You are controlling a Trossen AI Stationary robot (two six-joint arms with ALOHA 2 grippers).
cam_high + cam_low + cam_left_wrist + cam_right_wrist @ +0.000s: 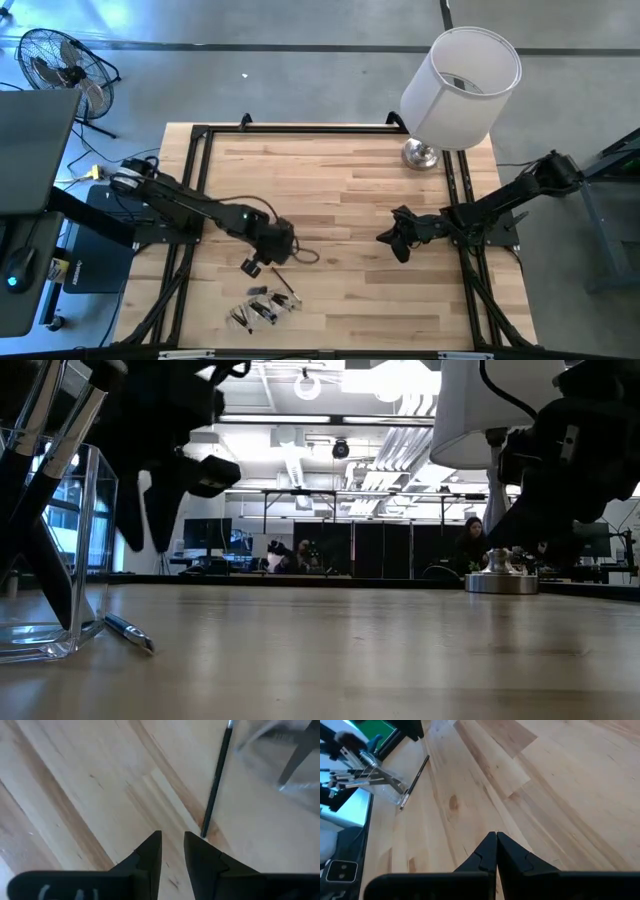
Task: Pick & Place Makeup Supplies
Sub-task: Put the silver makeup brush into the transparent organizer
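Note:
One thin dark makeup brush (pixel 216 785) lies flat on the wooden table beside a clear holder (pixel 60 560); it also shows in the low view (pixel 128 632) and the high view (pixel 285 283). Several more brushes (pixel 360 775) lean inside the holder near the table's front edge. My left gripper (pixel 172 847) hovers open above bare wood just short of the loose brush's near end, pointing steeply down (pixel 270 260). Over the table's right half, my right gripper (pixel 496 850) hangs shut with nothing in it (pixel 385 238).
A lamp with a white shade (pixel 460 85) and a metal base (pixel 420 155) stands at the far right of the table. A black frame (pixel 200 160) runs along the table's edges. Bare wood (pixel 340 200) lies between the two arms.

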